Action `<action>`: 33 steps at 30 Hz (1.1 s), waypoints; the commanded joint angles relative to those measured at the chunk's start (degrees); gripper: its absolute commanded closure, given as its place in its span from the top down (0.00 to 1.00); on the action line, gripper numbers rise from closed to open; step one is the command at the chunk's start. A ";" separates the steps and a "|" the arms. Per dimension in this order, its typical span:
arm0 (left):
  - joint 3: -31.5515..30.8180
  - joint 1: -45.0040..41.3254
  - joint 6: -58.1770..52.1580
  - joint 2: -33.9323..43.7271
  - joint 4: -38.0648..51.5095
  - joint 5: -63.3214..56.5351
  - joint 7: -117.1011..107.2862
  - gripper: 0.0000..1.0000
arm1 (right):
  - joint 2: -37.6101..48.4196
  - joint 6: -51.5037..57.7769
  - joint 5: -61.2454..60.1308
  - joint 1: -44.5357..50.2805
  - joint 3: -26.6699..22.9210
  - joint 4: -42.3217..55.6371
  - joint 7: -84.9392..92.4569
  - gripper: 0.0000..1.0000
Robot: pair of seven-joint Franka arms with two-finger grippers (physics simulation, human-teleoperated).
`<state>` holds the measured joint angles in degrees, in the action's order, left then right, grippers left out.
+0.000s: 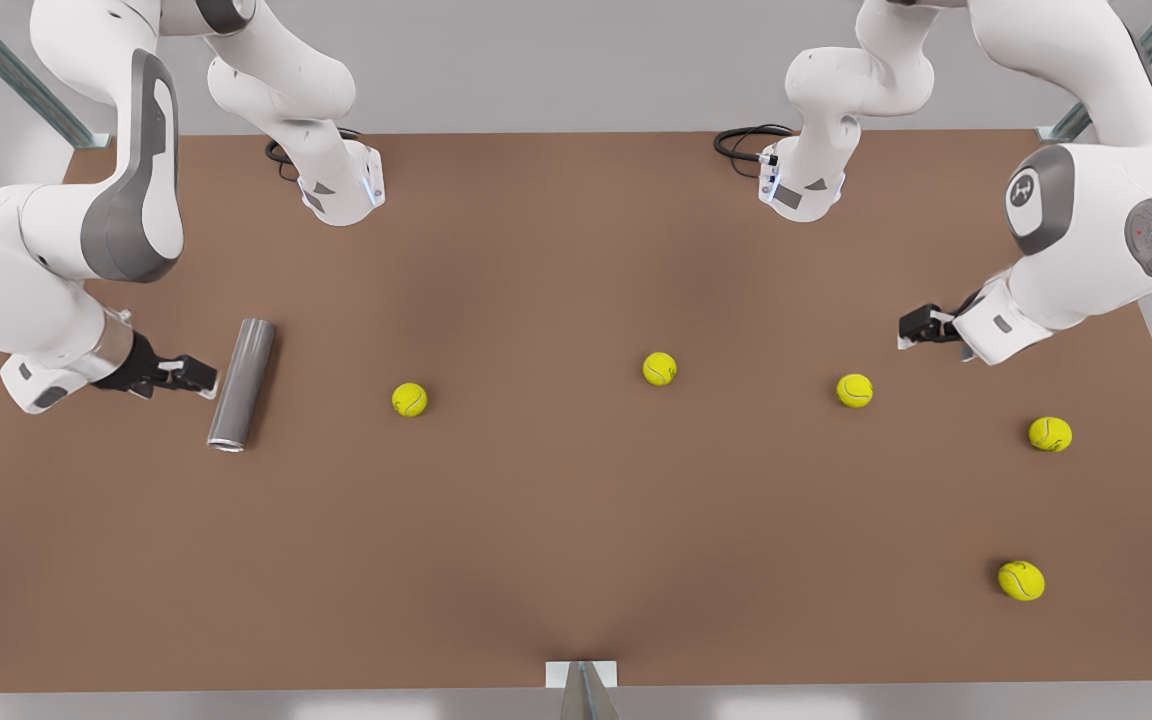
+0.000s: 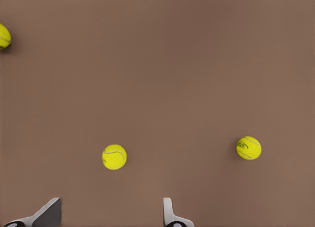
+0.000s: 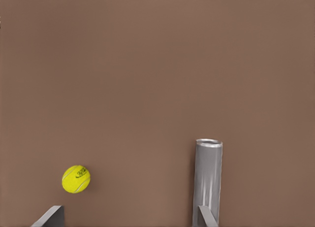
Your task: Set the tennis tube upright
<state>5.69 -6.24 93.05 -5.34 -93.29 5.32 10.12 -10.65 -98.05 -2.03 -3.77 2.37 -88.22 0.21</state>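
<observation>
Grey tennis tube (image 1: 242, 385) lies flat beside the right tool (image 1: 198, 378), fingers apart; left tool (image 1: 911, 328) hovers, spread.

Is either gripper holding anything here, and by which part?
Nothing is held. The right gripper is open beside the lying tennis tube; the left gripper is open too.

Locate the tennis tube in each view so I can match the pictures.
Front view: tennis tube lies flat at the front view's left, beside the right claw.
Left wrist view: not in it.
Right wrist view: tube by a fingertip.
Shared landmark: the nearest tennis ball.
</observation>
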 commanded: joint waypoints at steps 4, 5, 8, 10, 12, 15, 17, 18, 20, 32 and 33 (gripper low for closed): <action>0.02 0.17 2.93 0.15 -0.05 -0.14 6.93 1.00 | 1.33 -2.24 0.45 0.17 0.09 -1.25 -0.48 1.00; 0.02 0.17 2.76 0.24 -0.14 -0.14 6.93 1.00 | 1.50 -2.24 0.45 0.17 0.09 -1.60 -0.56 1.00; 0.02 0.17 1.61 0.59 -0.32 -0.05 6.85 1.00 | 0.98 -2.06 0.45 0.17 0.09 -0.99 -0.30 1.00; 0.02 0.17 1.52 0.59 -0.32 -0.05 6.85 1.00 | -1.12 -2.06 0.36 0.17 0.09 0.24 -0.13 1.00; 0.02 0.17 1.44 0.77 -0.23 -0.05 6.85 1.00 | -3.42 -0.92 0.36 0.17 0.09 0.86 -0.12 1.00; 0.02 0.17 1.44 0.77 -0.14 -0.05 6.85 1.00 | 0.27 -14.35 0.36 0.17 0.09 -15.29 -0.39 1.00; 0.02 0.17 1.44 0.68 -0.14 -0.05 6.85 1.00 | 4.23 -26.31 0.36 3.95 0.09 -28.31 -2.40 1.00; 0.02 0.17 1.44 0.68 -0.14 -0.05 6.85 1.00 | 4.32 -30.70 0.54 5.53 0.09 -32.09 -4.87 1.00; 0.02 0.17 1.44 0.68 -0.23 -0.05 6.76 1.00 | 3.70 -34.14 0.71 5.01 0.00 -35.44 -5.13 1.00; 0.02 0.17 0.56 0.24 -0.23 -0.05 6.85 1.00 | 1.59 -43.72 5.99 -2.99 -0.61 -43.52 -1.53 1.00; 0.02 0.17 0.65 0.07 -0.23 -0.05 6.85 1.00 | 1.15 -44.78 5.99 -4.75 -0.61 -44.14 -0.48 1.00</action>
<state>5.70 -6.07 93.83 -5.21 -93.53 5.30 15.89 -9.47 -136.06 3.84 -7.71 1.78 -131.60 -1.87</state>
